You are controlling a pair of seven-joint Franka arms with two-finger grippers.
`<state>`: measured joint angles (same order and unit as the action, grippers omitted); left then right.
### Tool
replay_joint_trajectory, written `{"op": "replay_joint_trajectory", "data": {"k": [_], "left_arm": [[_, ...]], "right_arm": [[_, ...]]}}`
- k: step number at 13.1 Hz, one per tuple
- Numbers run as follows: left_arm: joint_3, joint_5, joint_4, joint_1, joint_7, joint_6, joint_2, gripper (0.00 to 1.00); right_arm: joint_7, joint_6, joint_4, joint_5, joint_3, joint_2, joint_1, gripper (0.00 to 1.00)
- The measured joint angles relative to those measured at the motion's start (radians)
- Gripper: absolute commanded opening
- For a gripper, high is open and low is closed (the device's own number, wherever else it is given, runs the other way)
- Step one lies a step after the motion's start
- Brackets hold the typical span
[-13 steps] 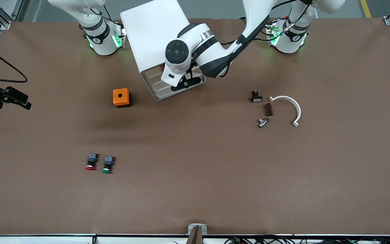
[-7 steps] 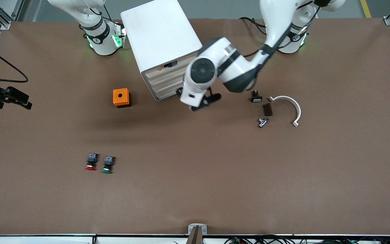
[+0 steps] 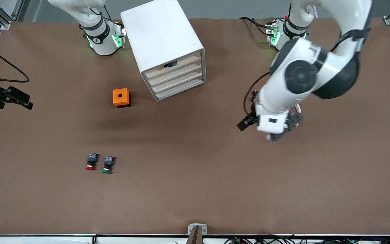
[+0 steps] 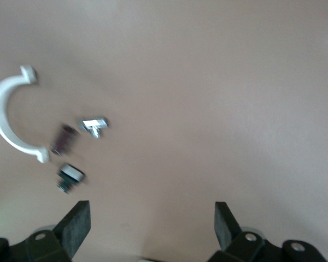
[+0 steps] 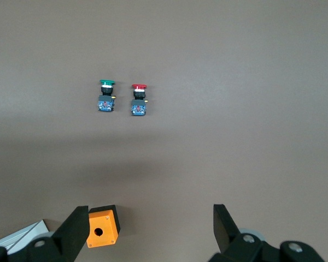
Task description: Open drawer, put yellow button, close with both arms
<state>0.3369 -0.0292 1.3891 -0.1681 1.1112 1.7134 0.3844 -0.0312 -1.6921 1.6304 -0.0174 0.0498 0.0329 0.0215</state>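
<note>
The white cabinet [image 3: 163, 37] stands near the robots' bases. Its top drawer [image 3: 179, 67] looks pushed in, level with the three lower ones. A small orange and black piece, the yellow button [image 3: 166, 65], shows in the gap above the drawer's front. My left gripper [image 3: 276, 130] hangs open and empty over the small parts toward the left arm's end; its wrist view [image 4: 151, 224] shows bare table between the fingers. My right gripper [image 3: 20, 100] waits open and empty [image 5: 150, 232], high up at the right arm's end.
An orange box [image 3: 121, 97] with a round hole stands beside the cabinet [image 5: 103, 225]. The red-capped button [image 3: 90, 163] and green-capped button [image 3: 108, 165] lie nearer the front camera. A white curved clamp [image 4: 3, 117], brown piece [image 4: 63, 139], metal piece [image 4: 94, 125] and black switch [image 4: 71, 176] lie under the left hand.
The left arm has swung away from the cabinet's drawer fronts toward its own end of the table and now hangs over the small parts. The right gripper has barely moved.
</note>
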Motion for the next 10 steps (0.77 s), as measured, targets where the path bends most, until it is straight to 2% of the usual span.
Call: {"op": "replay_joint_trajectory", "data": {"k": [5,10], "left_arm": [[-0.001,-0.001,0.001,0.184,-0.271,-0.127,-0.118,1.00],[-0.006,-0.001,0.002,0.266,-0.536,-0.200,-0.186,1.00]], "right_arm": [[0.000,-0.002,0.000,0.000,-0.002,0.000,0.000,1.00],[0.000,-0.002,0.000,0.000,0.016,0.000,-0.033,1.00]]}}
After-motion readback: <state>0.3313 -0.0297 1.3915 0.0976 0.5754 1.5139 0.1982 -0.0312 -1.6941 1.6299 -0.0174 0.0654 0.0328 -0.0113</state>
